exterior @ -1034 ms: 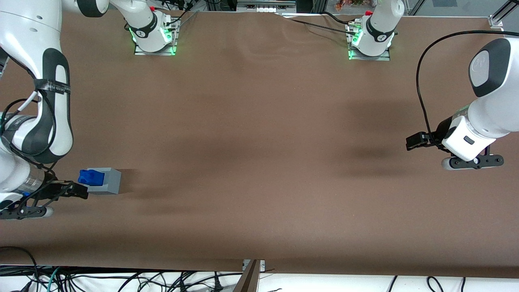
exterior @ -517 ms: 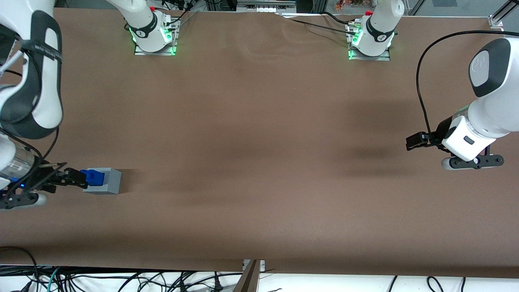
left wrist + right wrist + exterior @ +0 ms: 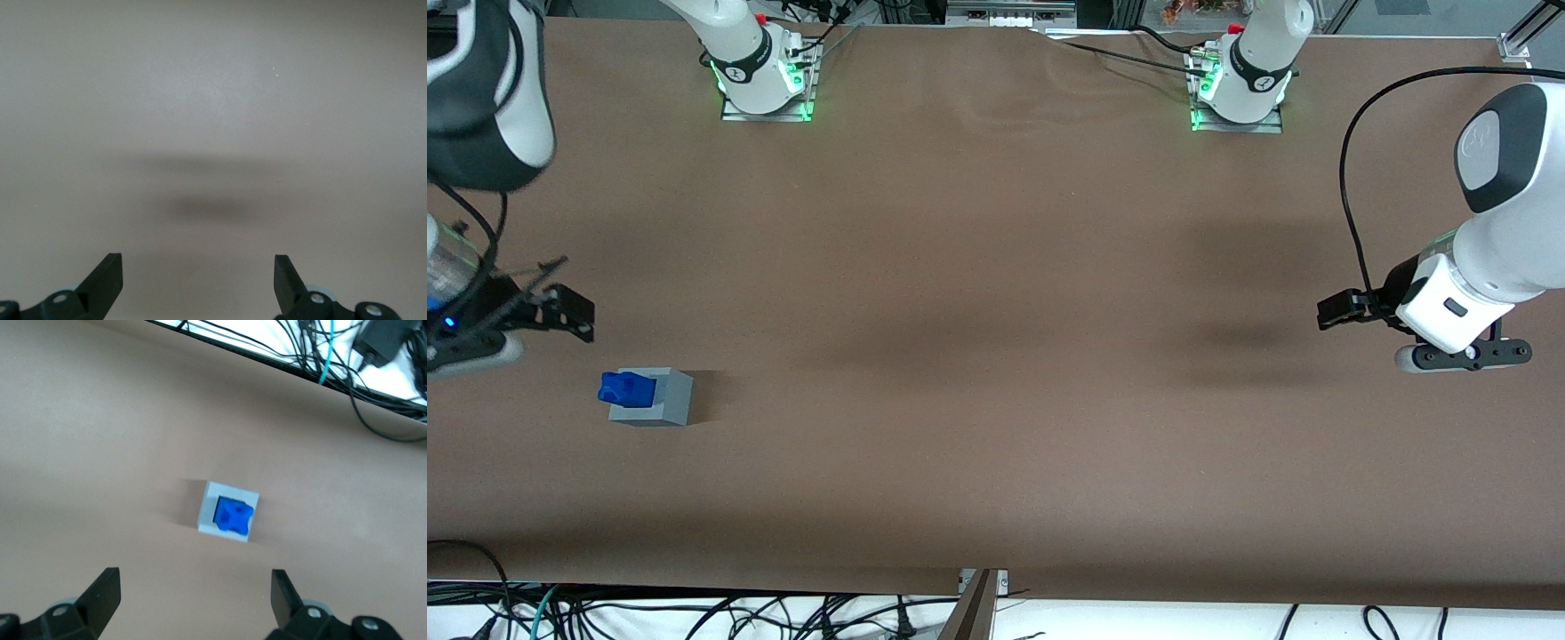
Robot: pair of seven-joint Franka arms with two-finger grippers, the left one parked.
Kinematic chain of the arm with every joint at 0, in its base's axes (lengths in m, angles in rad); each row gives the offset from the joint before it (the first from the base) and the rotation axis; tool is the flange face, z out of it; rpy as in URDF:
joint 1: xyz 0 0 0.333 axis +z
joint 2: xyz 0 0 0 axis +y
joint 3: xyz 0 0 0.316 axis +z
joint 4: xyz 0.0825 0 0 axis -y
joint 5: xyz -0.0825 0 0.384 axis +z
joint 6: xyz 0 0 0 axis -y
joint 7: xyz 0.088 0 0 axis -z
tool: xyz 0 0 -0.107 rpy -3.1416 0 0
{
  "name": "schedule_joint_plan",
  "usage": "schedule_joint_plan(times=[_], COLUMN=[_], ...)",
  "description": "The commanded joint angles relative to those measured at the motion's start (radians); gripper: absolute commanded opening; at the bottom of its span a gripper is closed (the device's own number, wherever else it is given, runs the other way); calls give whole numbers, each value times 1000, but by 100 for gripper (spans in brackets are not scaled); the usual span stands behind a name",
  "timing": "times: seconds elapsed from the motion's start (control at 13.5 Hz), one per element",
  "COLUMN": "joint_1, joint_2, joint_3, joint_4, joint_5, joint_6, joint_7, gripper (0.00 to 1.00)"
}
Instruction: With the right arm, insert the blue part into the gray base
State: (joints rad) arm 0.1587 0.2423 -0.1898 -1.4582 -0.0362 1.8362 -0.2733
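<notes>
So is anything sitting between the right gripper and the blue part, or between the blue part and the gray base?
Nothing visible. The blue part already sits in the recess of the gray base. The right gripper is open, raised clear and farther from the front camera, with only bare brown table between them.

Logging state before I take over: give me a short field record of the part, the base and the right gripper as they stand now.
blue part: sits in the top recess of the gray base, sticking up above it
gray base: on the brown table, toward the working arm's end
gripper: open, empty, raised above the base, touching nothing; in the front view it is farther from the camera than the base
insertion: looks done; full seating cannot be confirmed
</notes>
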Motion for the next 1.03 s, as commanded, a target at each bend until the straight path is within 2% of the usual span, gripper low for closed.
schedule_joint_plan(times=[0.0, 0.15, 0.3, 0.96], joint_1=[-73, -111, -108, -122], joint_2=[-129, -173, -181, -133], joint_3=[53, 90, 95, 87], joint_4=[-143, -191, -197, -148], joint_5=[-17, -19, -22, -17], joint_6=[-9, -53, -74, -78], joint_7=[3, 75, 155, 149], gripper=[100, 100, 100, 100])
